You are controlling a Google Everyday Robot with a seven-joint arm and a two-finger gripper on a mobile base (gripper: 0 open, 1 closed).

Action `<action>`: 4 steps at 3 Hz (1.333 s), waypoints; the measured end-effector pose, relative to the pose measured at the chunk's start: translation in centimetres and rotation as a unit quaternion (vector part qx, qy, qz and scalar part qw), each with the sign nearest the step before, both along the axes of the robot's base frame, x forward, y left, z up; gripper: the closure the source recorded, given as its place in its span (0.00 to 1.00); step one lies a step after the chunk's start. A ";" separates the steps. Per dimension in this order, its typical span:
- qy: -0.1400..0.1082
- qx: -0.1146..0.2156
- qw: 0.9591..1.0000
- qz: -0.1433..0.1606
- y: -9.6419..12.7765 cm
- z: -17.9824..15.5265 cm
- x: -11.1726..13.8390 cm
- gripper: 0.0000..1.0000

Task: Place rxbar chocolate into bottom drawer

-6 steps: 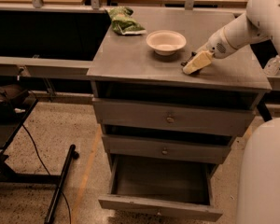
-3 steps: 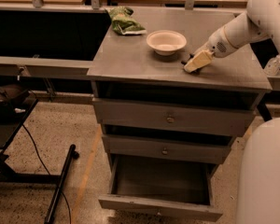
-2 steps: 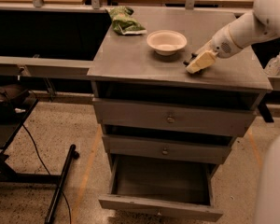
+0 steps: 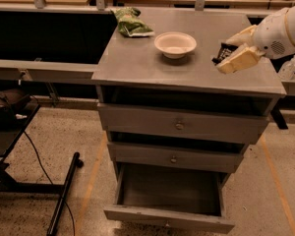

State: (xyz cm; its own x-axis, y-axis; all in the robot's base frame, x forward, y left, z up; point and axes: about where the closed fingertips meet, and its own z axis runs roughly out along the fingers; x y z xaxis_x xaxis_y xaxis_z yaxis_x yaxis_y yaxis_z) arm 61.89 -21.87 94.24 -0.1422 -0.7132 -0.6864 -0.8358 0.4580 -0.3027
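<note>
The white arm's cream-coloured two-finger gripper [image 4: 228,56] sits over the right front part of the grey metal cabinet surface [image 4: 142,60]. It is closed on the small flat black-wrapped rxbar chocolate [image 4: 222,51]. The bar sits between the fingers at their tips, and its dark end pokes out on the side away from the arm. The bar is held clear of the surface beneath it.

A round white bowl [image 4: 175,44] stands near the gripper, further along the surface beyond the bar's free end. A crumpled green snack bag [image 4: 132,23] lies well past the bowl at the far corner.

Far below the gripper, under two shallower closed grey drawers with round knobs [image 4: 179,125], the deep grey bottom drawer [image 4: 167,219] is pulled out. Its plain front panel faces forward.
</note>
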 end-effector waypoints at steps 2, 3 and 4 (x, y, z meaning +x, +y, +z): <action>0.000 0.032 0.999 0.009 0.5 -2.3 -1.4 1.00; -0.021 0.073 0.997 0.027 1.7 -6.9 -6.6 1.00; 0.000 0.068 0.997 0.028 1.6 -8.8 -7.8 1.00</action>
